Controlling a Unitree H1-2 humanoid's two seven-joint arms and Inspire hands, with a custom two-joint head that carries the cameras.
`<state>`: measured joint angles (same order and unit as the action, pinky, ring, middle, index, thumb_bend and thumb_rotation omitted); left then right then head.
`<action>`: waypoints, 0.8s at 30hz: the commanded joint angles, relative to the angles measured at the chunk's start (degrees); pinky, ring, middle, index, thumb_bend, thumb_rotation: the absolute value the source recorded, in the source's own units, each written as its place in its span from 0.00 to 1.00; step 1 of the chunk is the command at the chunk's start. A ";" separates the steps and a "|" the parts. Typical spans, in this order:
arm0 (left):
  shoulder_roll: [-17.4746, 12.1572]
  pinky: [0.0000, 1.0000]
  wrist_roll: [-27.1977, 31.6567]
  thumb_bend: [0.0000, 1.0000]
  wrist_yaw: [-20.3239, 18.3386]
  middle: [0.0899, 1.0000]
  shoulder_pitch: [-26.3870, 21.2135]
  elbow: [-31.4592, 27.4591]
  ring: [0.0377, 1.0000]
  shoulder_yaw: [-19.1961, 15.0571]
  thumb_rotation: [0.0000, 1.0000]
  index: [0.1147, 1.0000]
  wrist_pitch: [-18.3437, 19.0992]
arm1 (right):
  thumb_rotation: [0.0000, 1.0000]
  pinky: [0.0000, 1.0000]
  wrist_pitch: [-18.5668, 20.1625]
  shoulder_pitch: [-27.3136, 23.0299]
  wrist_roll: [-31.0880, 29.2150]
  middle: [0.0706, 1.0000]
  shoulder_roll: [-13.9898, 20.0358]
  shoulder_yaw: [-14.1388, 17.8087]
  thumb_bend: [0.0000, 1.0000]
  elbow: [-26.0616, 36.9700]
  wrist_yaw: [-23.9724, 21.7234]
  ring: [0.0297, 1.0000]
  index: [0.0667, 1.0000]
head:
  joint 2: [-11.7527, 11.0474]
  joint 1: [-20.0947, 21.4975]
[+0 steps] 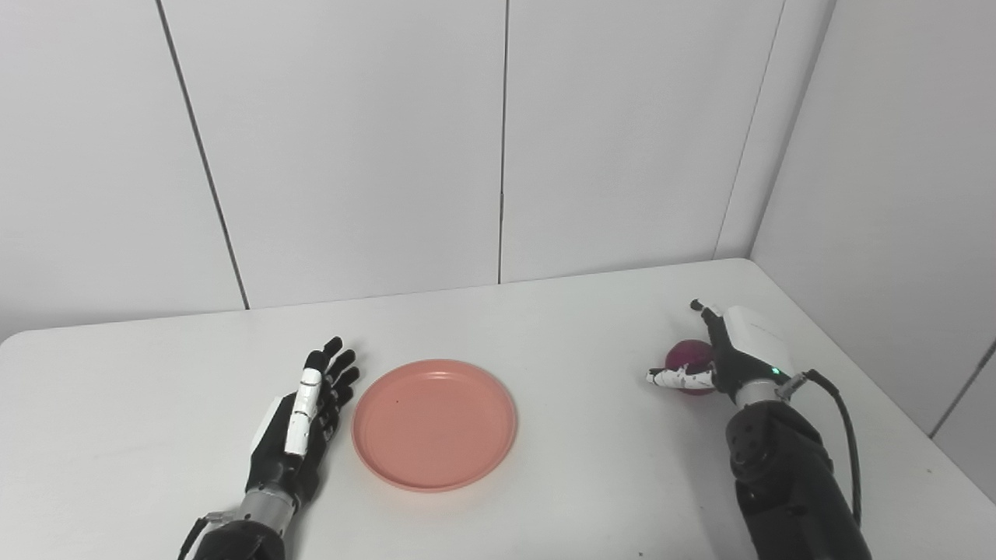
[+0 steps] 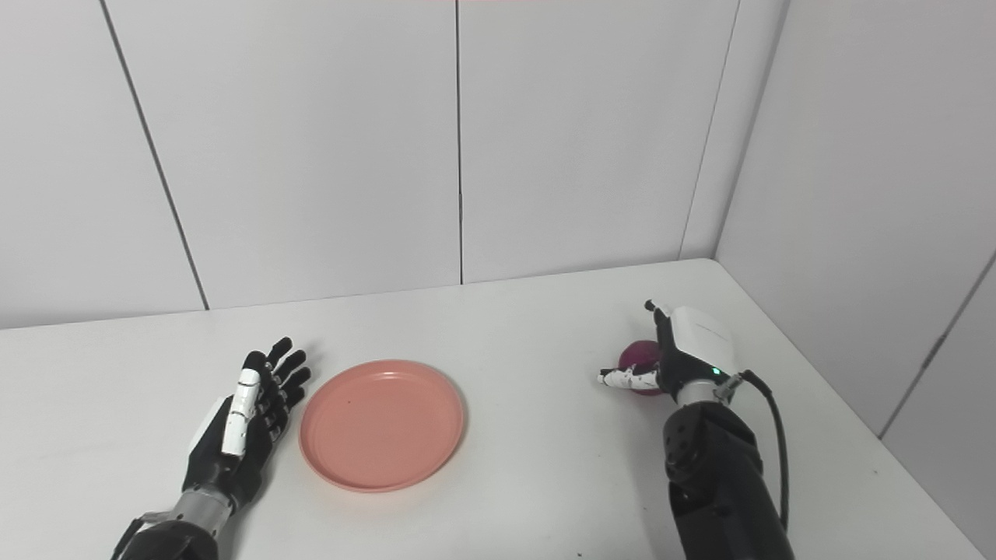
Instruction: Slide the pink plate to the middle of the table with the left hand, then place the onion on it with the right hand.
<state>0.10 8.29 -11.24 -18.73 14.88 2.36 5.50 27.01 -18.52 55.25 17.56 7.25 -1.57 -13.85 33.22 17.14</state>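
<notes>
The left hand [image 1: 299, 424] hovers on edge just left of the pink plate [image 1: 434, 424], fingers stretched out and spread, holding nothing, its fingertips a sliver off the plate's rim. The plate sits on the white table [image 1: 545, 327], empty. Well to the right of the plate, the right hand [image 1: 720, 362] is at the right side of the dark red onion [image 1: 686, 356], thumb reaching toward the plate side, fingers pointing past it. Whether it truly grips the onion, I cannot tell; the onion rests on the table.
</notes>
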 commanded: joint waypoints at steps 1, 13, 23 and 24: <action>0.03 0.99 0.12 0.70 -0.42 0.96 -1.70 -1.56 0.96 0.03 1.00 0.95 -1.87 | 0.28 0.77 -0.10 -3.05 1.23 0.82 0.40 0.75 0.77 1.10 0.12 0.81 0.83 | 0.05 -0.04; 0.14 0.99 0.05 0.70 -0.38 0.96 -1.63 -2.13 0.96 0.24 1.00 0.95 -1.37 | 0.09 0.62 -0.11 -2.39 2.57 0.66 1.19 -1.27 0.70 1.71 -0.22 0.65 0.70 | 0.27 -0.06; 0.17 1.00 0.13 0.70 -0.49 0.97 -1.49 -2.32 0.96 0.48 1.00 0.96 -1.30 | 0.00 0.28 -0.10 -2.54 1.98 0.44 0.49 -0.48 0.53 0.76 1.30 0.32 0.47 | 0.36 -0.04; 0.17 1.00 0.17 0.70 -0.55 0.97 -1.46 -2.38 0.96 0.50 1.00 0.96 -1.22 | 0.00 0.27 -0.11 -2.56 1.46 0.44 0.56 -0.44 0.53 0.53 1.57 0.31 0.46 | 0.36 -0.04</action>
<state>0.12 8.29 -11.26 -18.66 14.57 2.67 5.51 27.01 -18.64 56.84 17.46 6.17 -1.76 -13.92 33.57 17.14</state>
